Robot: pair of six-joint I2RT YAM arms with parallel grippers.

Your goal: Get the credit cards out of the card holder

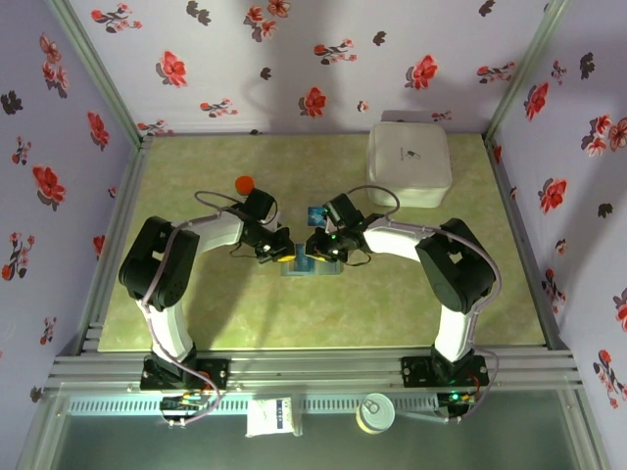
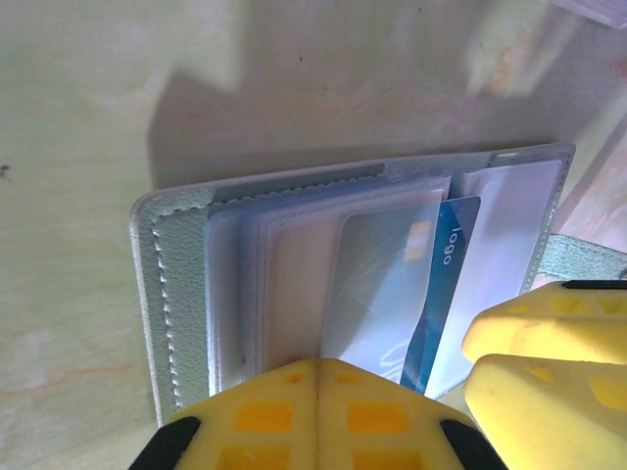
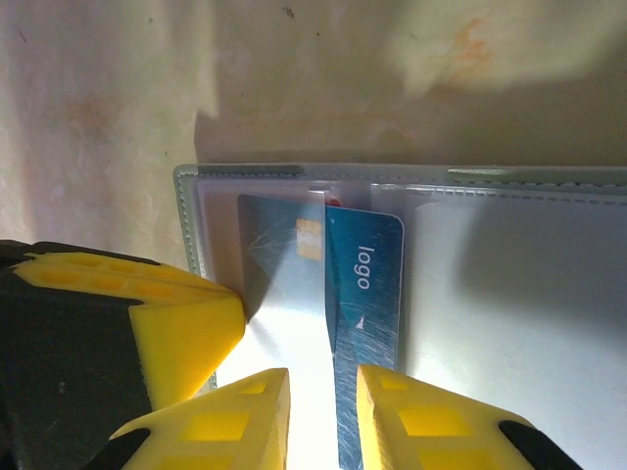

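Glossy blue card (image 3: 367,284), stitched leatherette holder (image 3: 188,215)

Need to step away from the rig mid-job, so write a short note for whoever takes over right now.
Left pincer: shut, tips together over the sleeves of the card holder, seemingly pinning it to the table.
Right pincer: jaws slightly apart, astride the end of the blue card; I cannot tell whether it is actually pinched.
Holder: lies open on the table between the two arms.
Done: blue card is partly out of its sleeve.
Left: draw it fully clear and set it down, then check the other sleeves for further cards.
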